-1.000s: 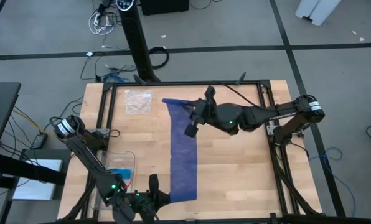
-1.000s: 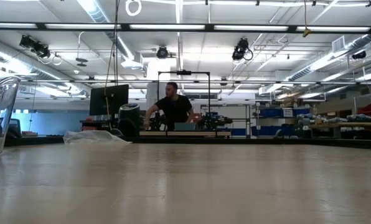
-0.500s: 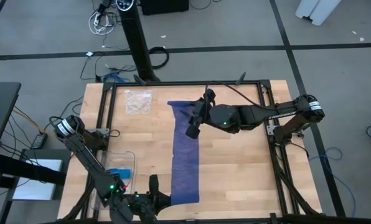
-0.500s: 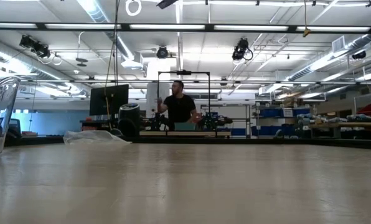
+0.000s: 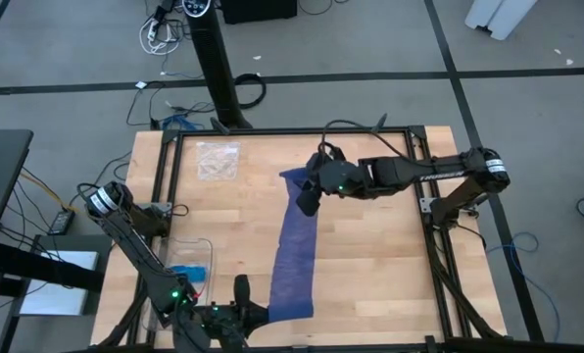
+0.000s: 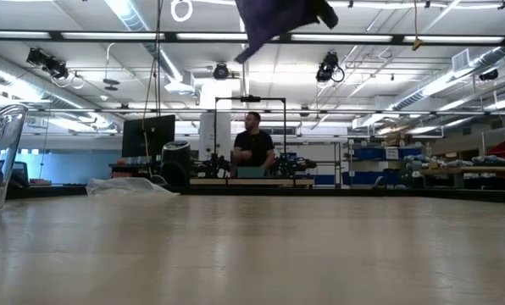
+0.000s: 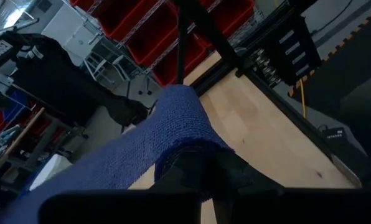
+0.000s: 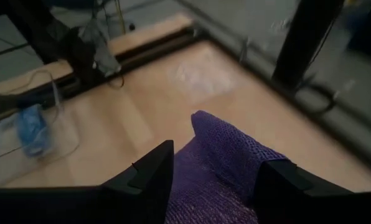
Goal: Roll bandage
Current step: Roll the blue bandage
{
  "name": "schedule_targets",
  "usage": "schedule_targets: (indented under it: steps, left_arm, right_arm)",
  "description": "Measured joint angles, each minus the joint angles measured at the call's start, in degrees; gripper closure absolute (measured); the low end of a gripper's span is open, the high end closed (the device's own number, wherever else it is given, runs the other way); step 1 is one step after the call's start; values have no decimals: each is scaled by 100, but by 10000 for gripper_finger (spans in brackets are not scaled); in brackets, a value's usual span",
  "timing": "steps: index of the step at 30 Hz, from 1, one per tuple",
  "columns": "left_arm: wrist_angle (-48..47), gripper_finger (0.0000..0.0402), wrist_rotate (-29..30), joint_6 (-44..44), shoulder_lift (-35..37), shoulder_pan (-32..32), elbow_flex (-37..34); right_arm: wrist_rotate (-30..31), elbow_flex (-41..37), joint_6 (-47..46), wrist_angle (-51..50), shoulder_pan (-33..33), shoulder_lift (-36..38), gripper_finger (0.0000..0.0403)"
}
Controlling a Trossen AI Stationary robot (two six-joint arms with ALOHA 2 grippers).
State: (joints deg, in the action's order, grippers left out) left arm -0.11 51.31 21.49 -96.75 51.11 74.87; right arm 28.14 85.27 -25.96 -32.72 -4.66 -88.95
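Wooden table [image 5: 370, 255], bandage [image 5: 294, 255] stretched across it. My left gripper [image 5: 241, 312] pins the near end, fingers closed on it, so it stays anchored. My right gripper [image 5: 310, 193] is open around the far end, lifted off the wood.

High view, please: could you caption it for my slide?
The left gripper holds the navy bandage by one end; the right gripper is open at the other.

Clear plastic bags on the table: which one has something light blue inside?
The bag near the left arm's side, at the table's front-left, holds the light-blue item. The other bag, at the far edge, looks empty.
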Motion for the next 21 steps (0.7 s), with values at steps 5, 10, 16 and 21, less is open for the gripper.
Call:
schedule_targets:
  steps: [5,10,16,21]
  left_arm:
    - [-308,386,200,-250,0,-19,0]
    - [-459,386,209,-409,0,-48,0]
    - [-401,386,216,-393,2,-48,0]
    - [-410,386,189,-390,4,-48,0]
  right_arm:
    - [-701,0,-298,-237,139,0,218]
    - [-1145,0,-284,-241,148,0,216]
    - [-1369,0,-96,-160,135,0,217]
    - [-1984,0,-253,192,137,2,216]
